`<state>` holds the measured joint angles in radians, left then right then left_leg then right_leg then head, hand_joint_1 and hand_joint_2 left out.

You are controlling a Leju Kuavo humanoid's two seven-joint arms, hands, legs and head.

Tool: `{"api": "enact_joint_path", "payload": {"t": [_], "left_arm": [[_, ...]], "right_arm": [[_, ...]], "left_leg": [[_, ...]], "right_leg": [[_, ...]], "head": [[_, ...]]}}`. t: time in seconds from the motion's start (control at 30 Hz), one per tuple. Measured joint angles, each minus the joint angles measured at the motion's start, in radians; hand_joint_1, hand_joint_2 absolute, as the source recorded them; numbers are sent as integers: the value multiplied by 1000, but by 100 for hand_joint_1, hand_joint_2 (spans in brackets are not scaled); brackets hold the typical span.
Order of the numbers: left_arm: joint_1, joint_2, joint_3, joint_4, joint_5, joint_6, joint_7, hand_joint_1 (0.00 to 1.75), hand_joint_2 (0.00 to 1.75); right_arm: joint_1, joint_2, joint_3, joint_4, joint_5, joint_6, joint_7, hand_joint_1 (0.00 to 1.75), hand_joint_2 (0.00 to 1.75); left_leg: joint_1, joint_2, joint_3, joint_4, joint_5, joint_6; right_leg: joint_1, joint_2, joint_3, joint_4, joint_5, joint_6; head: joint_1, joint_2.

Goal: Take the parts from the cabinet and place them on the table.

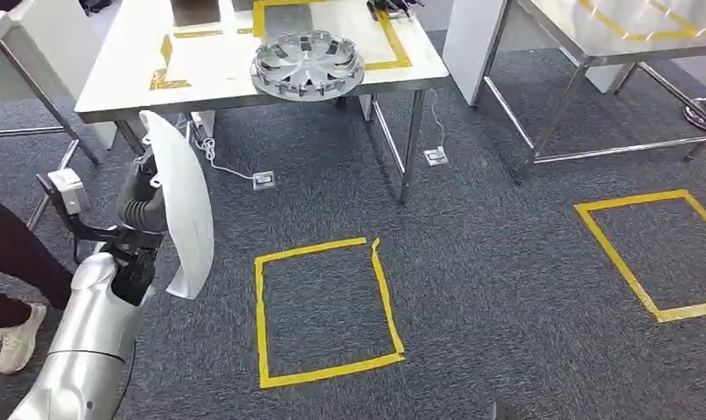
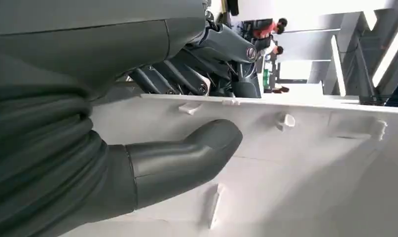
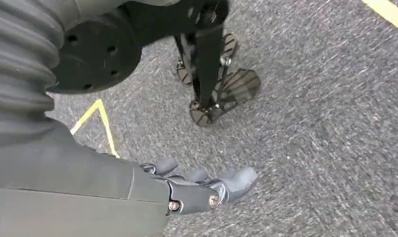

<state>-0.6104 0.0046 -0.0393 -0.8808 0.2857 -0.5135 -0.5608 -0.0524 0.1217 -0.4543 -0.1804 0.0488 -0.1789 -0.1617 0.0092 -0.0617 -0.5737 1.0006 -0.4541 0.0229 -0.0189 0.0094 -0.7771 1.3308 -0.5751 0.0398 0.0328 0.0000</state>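
My left hand holds a white curved plastic panel upright at my left side, above the carpet. In the left wrist view the thumb presses on the panel's ribbed inner face and the dark fingers wrap over its edge. A silver wheel cover lies on the white table ahead, near its front edge. My right hand hangs over the carpet with its fingers loosely extended and nothing in it.
A second white table stands at the far right. Yellow tape squares mark the grey carpet. A person's leg and shoe are close at my left. Cables and floor sockets lie under the near table.
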Motion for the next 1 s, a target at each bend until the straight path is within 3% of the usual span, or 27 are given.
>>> {"api": "enact_joint_path", "payload": {"t": [0.03,0.07,0.13,0.17,0.2,0.3,0.33,0.37,0.4,0.47,0.5,0.53,0.57,0.63,0.67,0.7,0.8,0.87,0.9,0.97,1.0], "left_arm": [[2,0,0,0,0,-3,1,175,175],[2,0,0,0,0,-3,3,175,175],[-1,-2,0,0,0,-3,6,175,175],[-4,-3,0,0,0,-4,10,175,175],[-8,-3,0,0,0,-4,13,175,175],[-12,-8,0,1,-1,-5,15,175,175],[-14,-8,-1,1,-3,-5,15,175,175],[-18,-8,-1,1,-2,-5,13,175,175],[-25,-9,-2,2,-2,-5,11,175,175],[-27,-10,-2,5,-2,-5,11,175,175],[-24,-10,-2,8,-2,-5,11,175,175],[-21,-11,-2,10,-2,-5,12,175,175],[-20,-11,-2,12,-3,-5,12,175,175],[-21,-11,-3,12,-6,-5,9,175,175],[-21,-10,-3,12,-6,-4,7,175,175],[-22,-11,-3,13,-6,-4,4,175,175],[-20,-11,-4,12,-8,-4,1,175,175],[-19,-11,-4,8,-11,-3,0,175,175],[-22,-12,-5,8,-11,-3,0,175,175],[-20,-16,-6,8,-16,-2,3,175,175],[-17,-16,-6,8,-19,1,5,175,175]], "right_arm": [[1,0,0,0,2,0,0,0,175],[0,0,0,0,3,0,0,0,175],[0,0,0,0,5,0,-3,0,175],[-1,2,0,0,4,1,-4,0,175],[-2,5,0,0,4,3,-5,0,175],[-2,5,0,0,3,2,-5,0,175],[-3,6,0,0,5,2,-6,0,175],[-3,6,-1,0,6,0,-6,0,175],[-3,6,-1,0,6,-1,-5,0,175],[0,7,-1,0,6,-4,-2,0,175],[1,7,-1,0,6,-8,0,0,175],[2,7,-1,0,6,-10,1,0,175],[3,7,-1,0,7,-11,1,0,175],[2,7,-1,0,12,-11,2,0,175],[2,7,-1,0,14,-11,1,0,175],[2,7,-1,0,16,-11,1,0,175],[2,7,-1,0,20,-11,4,0,175],[2,6,-2,-1,22,-11,7,0,175],[1,6,-2,-1,23,-11,9,0,175],[1,6,-1,-1,26,-11,18,0,175],[2,6,-1,-1,27,-12,18,0,175]], "left_leg": [[2,0,3,2,-4,-4],[5,0,5,6,-9,-8],[13,-1,14,18,-27,-22],[12,-2,12,24,-35,-32],[7,-4,11,31,-42,-41],[11,-7,23,12,-45,-58],[11,-2,24,12,-49,-63],[10,26,21,39,-58,-66],[10,45,-10,100,-87,-69],[10,51,-109,272,-155,-72],[10,51,-152,337,-166,-71],[10,51,-169,350,-155,-70],[10,52,-163,313,-108,-66],[8,56,-91,133,10,-55],[4,65,-59,49,46,-48],[-5,73,-48,40,26,-44],[-10,64,-42,26,13,-31],[0,58,-26,13,15,-19],[1,57,-22,12,11,-11],[0,54,-14,12,3,-3],[-1,52,-10,12,-3,-2]], "right_leg": [[-3,-1,-3,-8,20,3],[-6,-2,18,-60,58,7],[-13,-2,115,-250,153,14],[-11,2,135,-289,144,12],[-7,10,136,-296,145,-6],[-1,4,141,-292,135,-33],[-6,1,149,-298,135,-43],[-6,0,157,-301,132,-51],[-5,-1,162,-301,128,-58],[-2,-6,170,-301,119,-64],[-1,-8,174,-300,114,-64],[-1,-8,179,-300,109,-64],[1,-9,190,-299,102,-63],[2,-10,215,-300,86,-58],[2,-11,225,-300,78,-54],[6,-11,225,-299,73,-47],[5,-17,229,-310,68,-29],[1,-18,230,-298,60,-17],[3,-16,210,-257,42,-13],[2,-14,109,-86,-23,-6],[3,-14,60,-16,-37,-4]], "head": [[0,0],[0,0],[0,0],[1,0],[0,0],[0,0],[-1,0],[-5,0],[-11,0],[-12,0],[-13,0],[-13,0],[-13,0],[-13,0],[-14,0],[-14,0],[-14,0],[-14,0],[-14,0],[-10,0],[-10,0]]}}
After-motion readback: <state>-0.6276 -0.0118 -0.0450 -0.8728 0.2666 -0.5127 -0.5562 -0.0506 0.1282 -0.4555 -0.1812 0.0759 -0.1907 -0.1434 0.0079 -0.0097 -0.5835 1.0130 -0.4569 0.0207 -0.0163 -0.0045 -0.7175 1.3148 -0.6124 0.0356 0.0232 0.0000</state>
